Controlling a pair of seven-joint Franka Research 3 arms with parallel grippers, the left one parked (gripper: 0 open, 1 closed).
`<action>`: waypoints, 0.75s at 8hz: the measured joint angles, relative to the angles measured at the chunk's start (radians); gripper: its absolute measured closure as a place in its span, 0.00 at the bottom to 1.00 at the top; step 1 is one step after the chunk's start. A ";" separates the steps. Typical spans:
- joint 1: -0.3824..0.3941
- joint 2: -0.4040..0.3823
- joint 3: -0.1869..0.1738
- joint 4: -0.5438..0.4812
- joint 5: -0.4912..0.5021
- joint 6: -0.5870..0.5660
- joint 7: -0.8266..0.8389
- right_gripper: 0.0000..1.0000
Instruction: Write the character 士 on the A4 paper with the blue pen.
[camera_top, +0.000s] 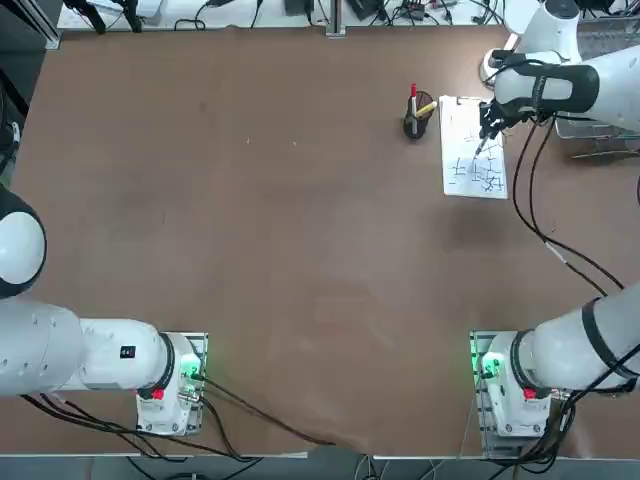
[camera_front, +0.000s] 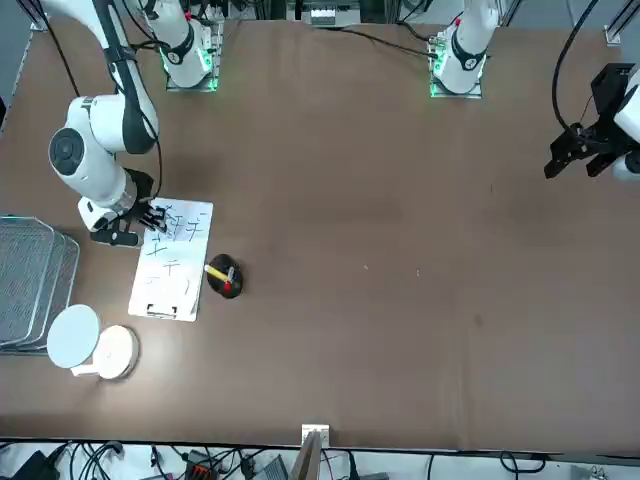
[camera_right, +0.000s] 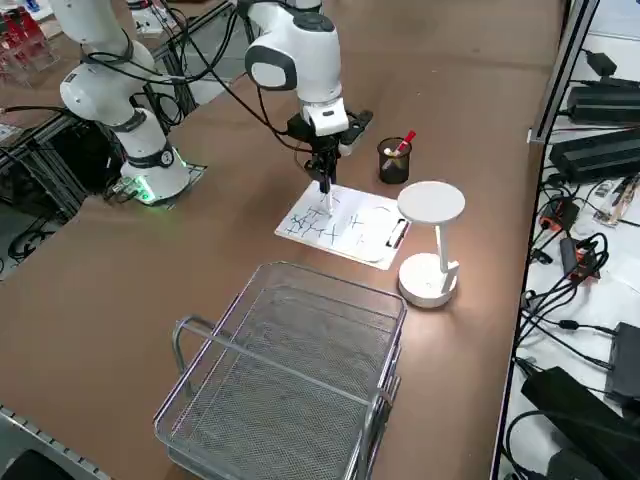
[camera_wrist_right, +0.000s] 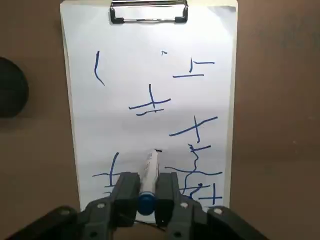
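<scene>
One counter (camera_top: 250, 220): brown, fills the top view.
A4 paper (camera_top: 472, 160): upper right of top view, clipped, blue marks.
Right tool (camera_wrist_right: 148, 192): clamped on blue pen (camera_wrist_right: 150, 172), tip at the sheet.
Pen cup (camera_top: 416, 124): just left of paper.

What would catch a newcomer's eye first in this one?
The right hand, shut on the blue pen, its tip down on the paper near the table's right far corner. That clipped sheet already carries scattered blue strokes. Beside it stands a dark pen cup with a red-topped pen and a yellow marker.
</scene>
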 joint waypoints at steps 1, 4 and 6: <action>0.000 0.000 0.002 0.000 0.000 0.001 0.006 0.79; 0.000 0.001 0.002 0.000 0.000 0.006 0.027 0.79; 0.000 0.002 0.012 0.000 0.003 0.012 0.040 0.79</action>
